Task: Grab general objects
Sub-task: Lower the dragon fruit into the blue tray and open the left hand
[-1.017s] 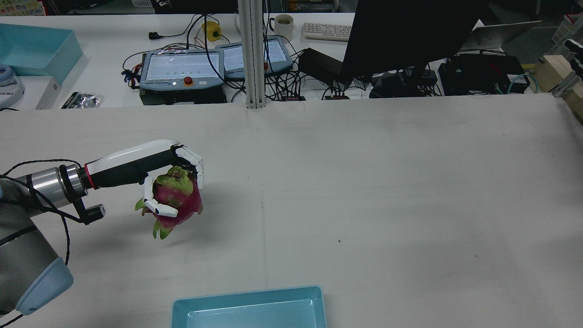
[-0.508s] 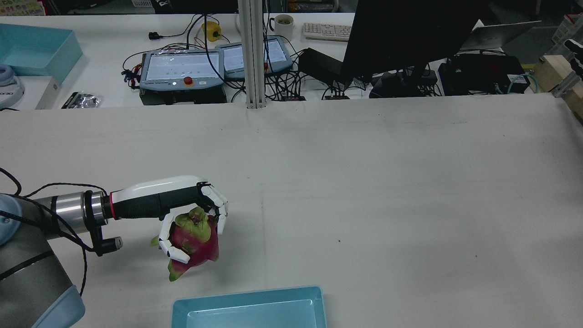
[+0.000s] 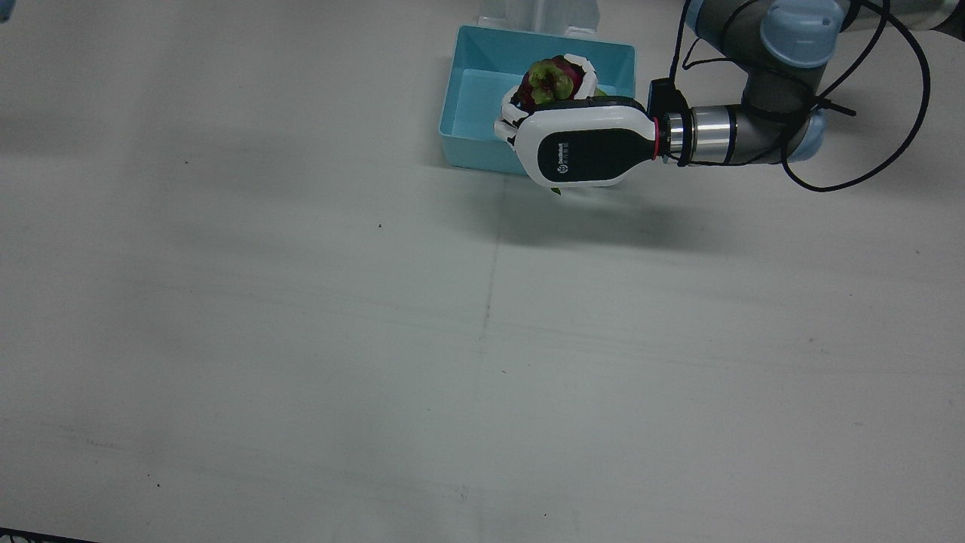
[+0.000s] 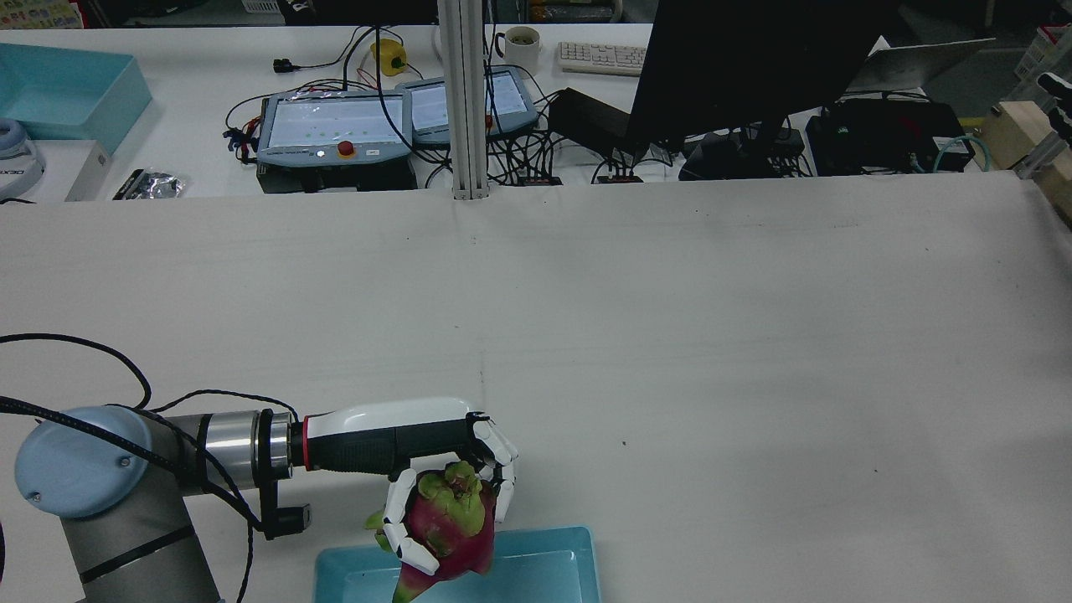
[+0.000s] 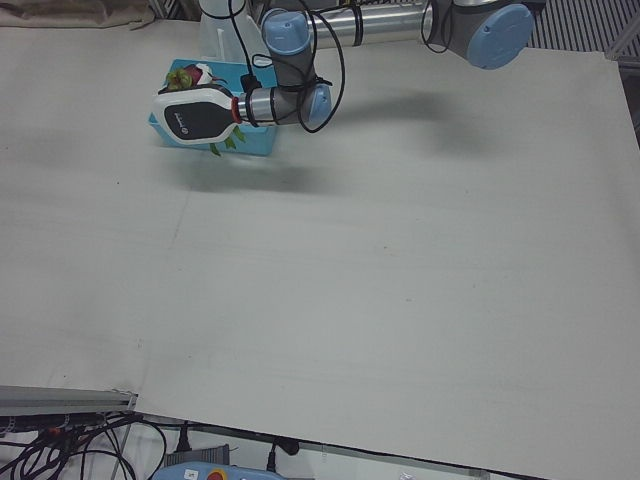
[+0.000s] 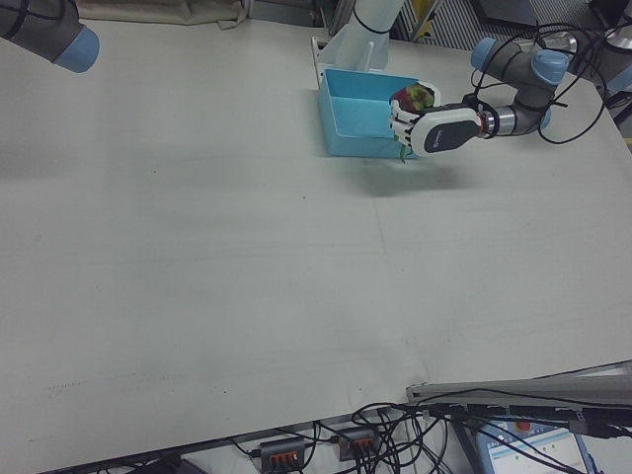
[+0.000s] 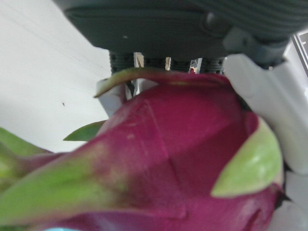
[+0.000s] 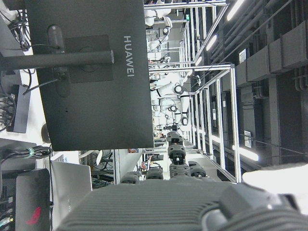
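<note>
The left hand (image 4: 419,452) grips the dragon fruit (image 4: 444,523), fingers wrapped around its body, held in the air over the bin's (image 3: 467,90) far edge. The fruit's long axis hangs roughly vertical, tip down. The right hand's fingers are open.

Table (image 3: 301,339) bare, open passage everywhere; only obstacle blue bin (image 3: 471,113) at robot-side edge.

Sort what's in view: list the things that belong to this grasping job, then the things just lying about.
Part of the job:
- left hand
- dragon fruit, held in its fingers
- blue tray under the fruit

Just lying about:
- two control tablets
- monitor
- keyboard
- mug
- second blue bin on the back desk
</note>
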